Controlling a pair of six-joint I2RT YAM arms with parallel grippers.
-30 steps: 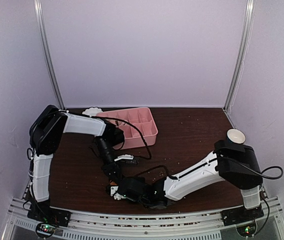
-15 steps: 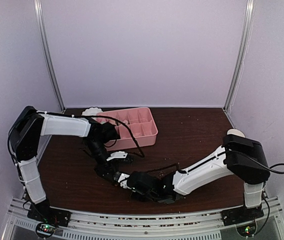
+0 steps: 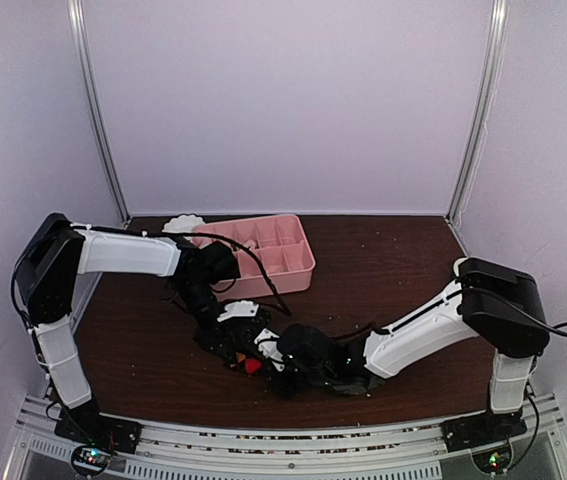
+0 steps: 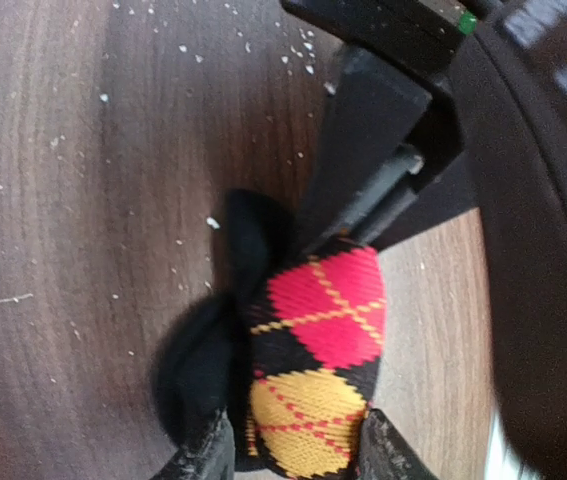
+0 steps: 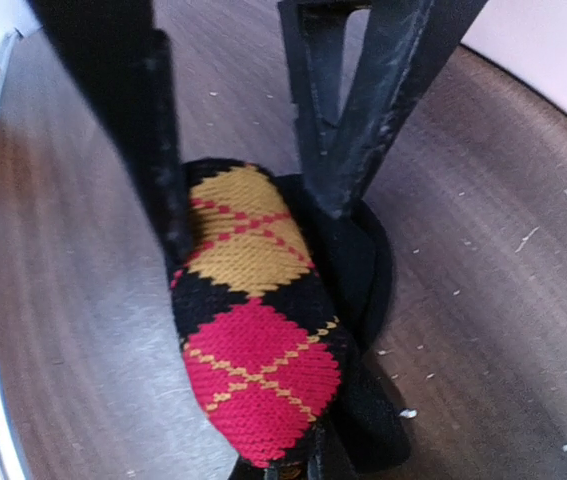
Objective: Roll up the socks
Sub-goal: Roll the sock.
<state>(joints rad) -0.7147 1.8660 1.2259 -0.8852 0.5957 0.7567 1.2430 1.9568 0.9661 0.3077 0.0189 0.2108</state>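
Black argyle sock (image 4: pixel 318 340) | right pincer (image 4: pixel 313 230) clenches it | left pincer (image 4: pixel 293 455) astride, grip unclear

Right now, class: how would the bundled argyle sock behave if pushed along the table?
The sock looks like soft knit, so it would probably squash rather than slide. Its loose black fabric bulging sideways suggests it may unroll.

It's jammed at front centre. The left gripper (image 4: pixel 293 455) hugs both sides of the sock (image 5: pixel 253 330), the right gripper (image 5: pixel 293 468) pinches its end, and the two arms meet there in a V. The pink tray (image 3: pixel 263 255) blocks the back left, with a black cable (image 3: pixel 281 290) looping past it. The table (image 3: pixel 383 250) lies open at back right and at the near left corner.
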